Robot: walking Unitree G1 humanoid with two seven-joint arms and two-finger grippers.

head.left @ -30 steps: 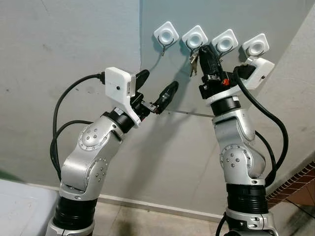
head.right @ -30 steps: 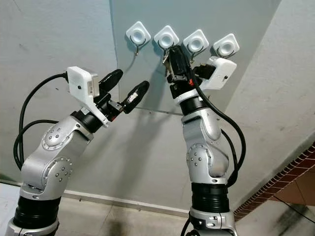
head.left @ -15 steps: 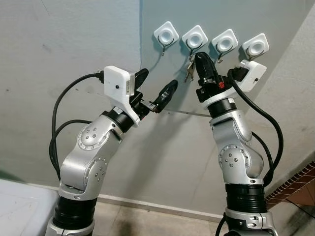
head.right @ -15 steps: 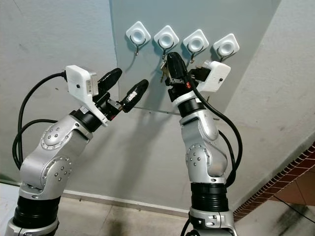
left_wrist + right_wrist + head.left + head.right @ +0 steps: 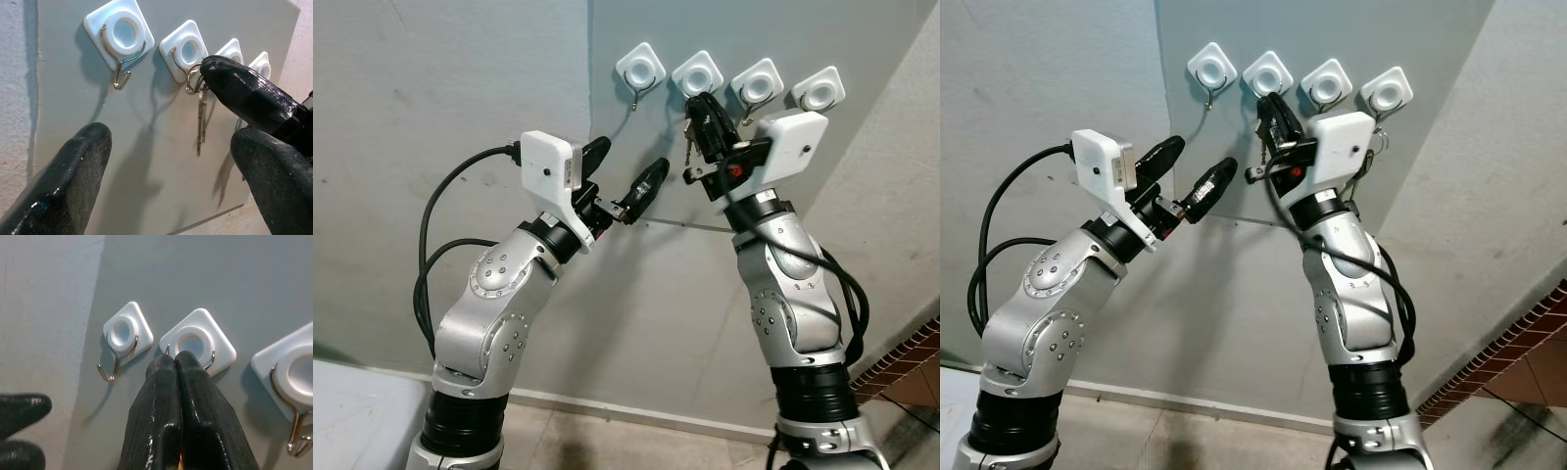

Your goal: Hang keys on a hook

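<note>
White plastic hook mounts, four in a row, are fixed to a grey wall panel (image 5: 636, 255). The right gripper (image 5: 702, 106) is raised to the second hook (image 5: 191, 78), counted from the robot's left, fingers pressed together w/ almost no gap in the right wrist view; the pinch is judged to be on the keys (image 5: 201, 122) or their ring, though the contact itself is hidden behind the fingers. In the left wrist view the keys are seen dangling from that hook's wire, the blade hanging straight down against the panel, a right fingertip (image 5: 244, 95) touching the ring's top.

The left gripper (image 5: 625, 181) is held just beside and below, jaws spread wide, nothing between them.

Risks, as judged: ring may only be perched on the hook's tip, so if grip is released too early, or the arm is drawn back while the ring is caught on a fingertip, the keys could be dragged off and dropped. A sideways pull could also twist the wire hook.

Containers: none in view. The first hook (image 5: 117, 73) carries nothing.
</note>
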